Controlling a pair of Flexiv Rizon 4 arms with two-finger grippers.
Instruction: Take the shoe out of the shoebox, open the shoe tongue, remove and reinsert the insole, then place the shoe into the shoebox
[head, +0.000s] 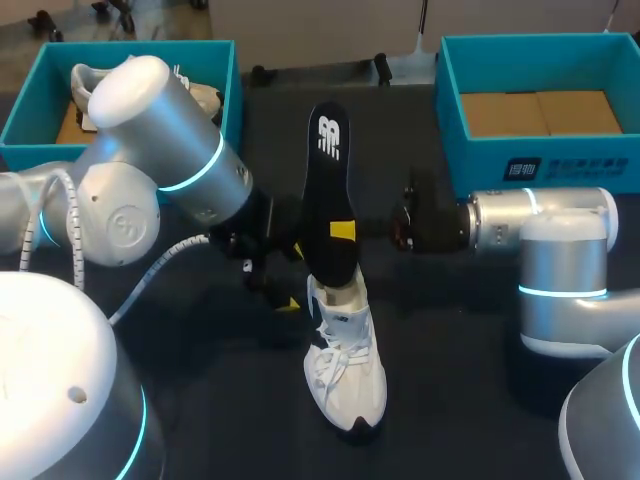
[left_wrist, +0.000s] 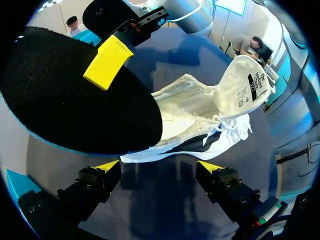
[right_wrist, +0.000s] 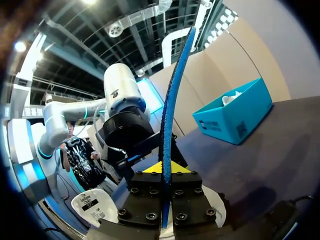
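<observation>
A white shoe (head: 345, 370) lies on the dark table, toe toward me, its tongue (left_wrist: 247, 82) folded open. A black insole (head: 330, 190) with a blue underside stands nearly upright, its lower end at the shoe's opening. My right gripper (head: 343, 232) is shut on the insole's lower part; in the right wrist view the insole's blue edge (right_wrist: 172, 100) rises from between the yellow tips (right_wrist: 164, 169). My left gripper (head: 290, 278) stands open just left of the shoe's heel. In the left wrist view its open fingers (left_wrist: 159, 167) face the shoe's side (left_wrist: 200, 115), touching nothing.
A teal shoebox (head: 28, 110) at the back left holds another white shoe. A second teal shoebox (head: 450, 100) at the back right shows only its cardboard floor. Both arms meet over the table's middle.
</observation>
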